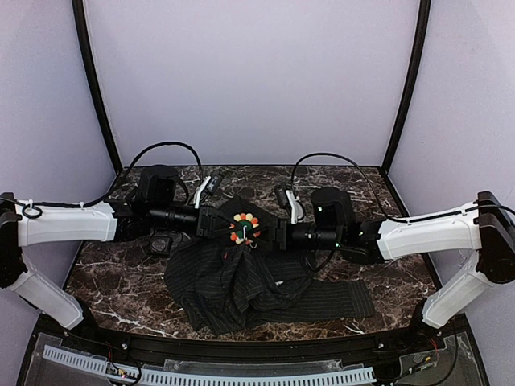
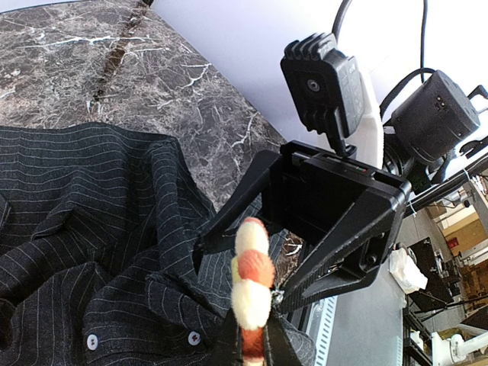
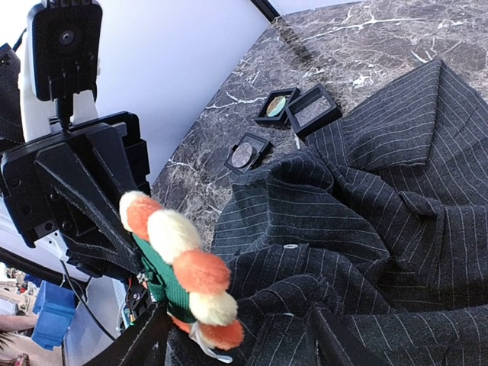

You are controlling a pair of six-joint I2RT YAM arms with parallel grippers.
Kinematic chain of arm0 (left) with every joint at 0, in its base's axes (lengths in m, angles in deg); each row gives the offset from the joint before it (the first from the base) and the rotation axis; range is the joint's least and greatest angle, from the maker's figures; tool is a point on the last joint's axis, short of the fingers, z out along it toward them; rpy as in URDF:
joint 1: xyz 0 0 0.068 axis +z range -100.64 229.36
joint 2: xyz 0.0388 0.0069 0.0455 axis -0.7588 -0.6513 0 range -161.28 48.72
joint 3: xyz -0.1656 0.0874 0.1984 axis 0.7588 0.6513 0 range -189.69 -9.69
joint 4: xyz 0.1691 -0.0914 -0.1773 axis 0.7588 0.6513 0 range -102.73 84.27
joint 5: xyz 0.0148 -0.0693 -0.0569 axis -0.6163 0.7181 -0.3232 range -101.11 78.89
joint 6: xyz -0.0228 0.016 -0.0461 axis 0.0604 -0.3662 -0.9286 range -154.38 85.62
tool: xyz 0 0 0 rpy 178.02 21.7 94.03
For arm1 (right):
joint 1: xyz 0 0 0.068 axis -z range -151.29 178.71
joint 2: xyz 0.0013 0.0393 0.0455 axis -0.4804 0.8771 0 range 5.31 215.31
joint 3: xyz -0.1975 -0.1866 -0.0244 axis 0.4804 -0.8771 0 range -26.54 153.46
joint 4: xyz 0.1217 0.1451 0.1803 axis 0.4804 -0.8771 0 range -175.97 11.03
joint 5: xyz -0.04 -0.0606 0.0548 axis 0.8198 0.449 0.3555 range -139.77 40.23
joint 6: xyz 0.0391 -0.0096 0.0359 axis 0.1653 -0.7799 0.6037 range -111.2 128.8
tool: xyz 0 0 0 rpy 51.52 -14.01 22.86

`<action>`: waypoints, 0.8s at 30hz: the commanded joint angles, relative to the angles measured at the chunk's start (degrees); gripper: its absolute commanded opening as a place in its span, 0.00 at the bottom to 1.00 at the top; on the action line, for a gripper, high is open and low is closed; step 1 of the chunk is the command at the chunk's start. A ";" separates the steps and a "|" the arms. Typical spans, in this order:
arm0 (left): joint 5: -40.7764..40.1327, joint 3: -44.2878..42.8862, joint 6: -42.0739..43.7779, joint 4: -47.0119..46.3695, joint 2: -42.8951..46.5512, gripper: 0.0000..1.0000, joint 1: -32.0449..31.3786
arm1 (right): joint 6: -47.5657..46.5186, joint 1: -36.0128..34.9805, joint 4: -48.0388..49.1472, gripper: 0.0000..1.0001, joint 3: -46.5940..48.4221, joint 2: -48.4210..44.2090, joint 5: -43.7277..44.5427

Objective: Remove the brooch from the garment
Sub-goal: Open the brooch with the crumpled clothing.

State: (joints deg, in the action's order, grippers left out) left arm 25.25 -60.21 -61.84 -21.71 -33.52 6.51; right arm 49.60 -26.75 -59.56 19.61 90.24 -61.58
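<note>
The brooch (image 1: 244,227), a flower with a green centre ringed by orange and white pom-pom beads, is held up between the two arms above the black pinstriped garment (image 1: 241,277). My left gripper (image 2: 255,339) is shut on the brooch (image 2: 252,282), which shows edge-on rising from between its fingertips. In the right wrist view the brooch (image 3: 183,267) sits at the lower left in front of the left gripper (image 3: 141,274). My right gripper (image 3: 240,339) is open, its fingers standing either side of the brooch's lower edge and a fold of garment (image 3: 366,229). From the left wrist the right gripper (image 2: 244,271) faces me, jaws spread around the brooch.
Three small square black boxes (image 3: 276,107) (image 3: 313,110) (image 3: 248,152) lie on the dark marble table (image 3: 366,38) just off the garment's left side. White walls with black corner posts close in the back and sides.
</note>
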 commanded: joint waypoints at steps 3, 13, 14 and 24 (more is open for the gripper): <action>-0.14 0.56 -0.13 -0.34 0.27 0.01 0.43 | -0.29 0.04 3.01 0.60 -0.40 -0.69 -0.17; -0.41 0.60 -0.05 -0.02 0.57 0.01 0.40 | 0.50 0.18 4.90 0.58 -1.41 -1.34 -0.40; -0.43 0.53 -0.05 0.00 0.54 0.01 0.40 | 0.46 0.20 4.78 0.58 -1.37 -1.36 -0.27; -0.13 0.59 -0.13 -0.17 0.54 0.01 0.40 | 0.38 0.27 4.64 0.56 -0.77 0.00 -1.21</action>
State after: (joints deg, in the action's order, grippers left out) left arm 25.01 -60.21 -61.84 -21.68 -33.52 6.51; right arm 49.86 -26.75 -57.13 18.98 90.11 -61.93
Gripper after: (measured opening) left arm 0.043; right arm 0.561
